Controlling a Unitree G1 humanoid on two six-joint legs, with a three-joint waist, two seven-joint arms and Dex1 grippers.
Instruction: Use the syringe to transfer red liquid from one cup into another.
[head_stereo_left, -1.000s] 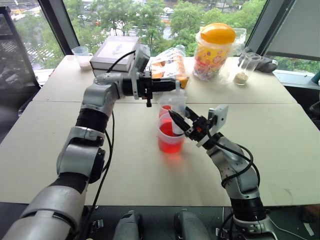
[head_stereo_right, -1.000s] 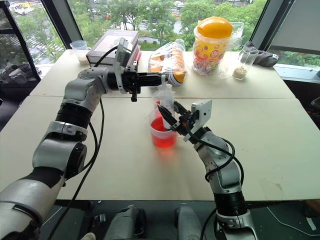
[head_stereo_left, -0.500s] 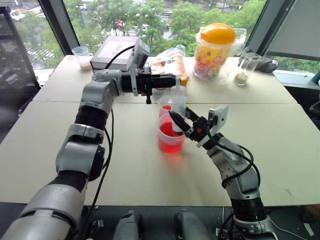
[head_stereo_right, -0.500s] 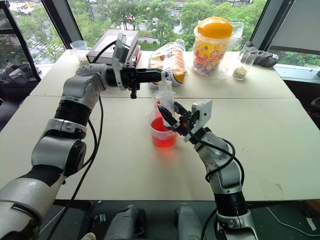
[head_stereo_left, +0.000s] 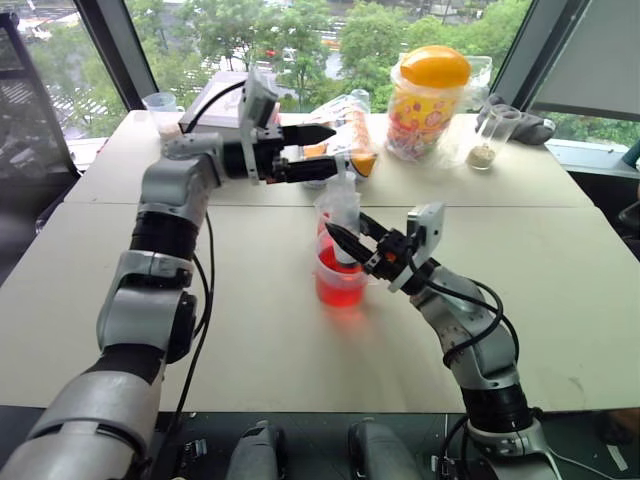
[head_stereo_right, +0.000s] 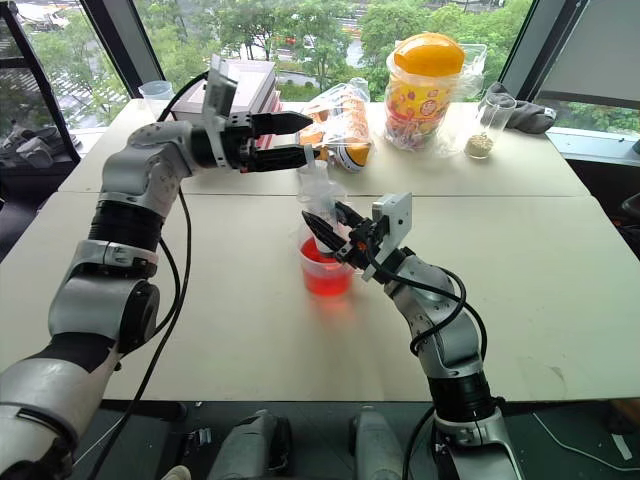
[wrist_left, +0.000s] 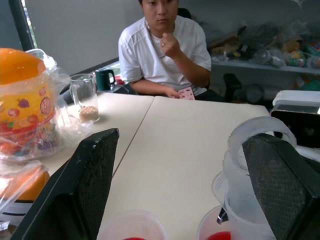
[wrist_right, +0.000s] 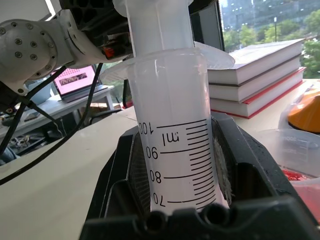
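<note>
left gripper has opened wide, released the plunger. right gripper clamps the syringe upright over the beaker. draw step; next regrasp plunger.

One syringe; two red-tinted cups, the wide beaker and a narrower cup behind it; two further clear cups at the table's far side, one on the left, one on the right; one orange-lidded jar; three stacked books; one seated person.
</note>
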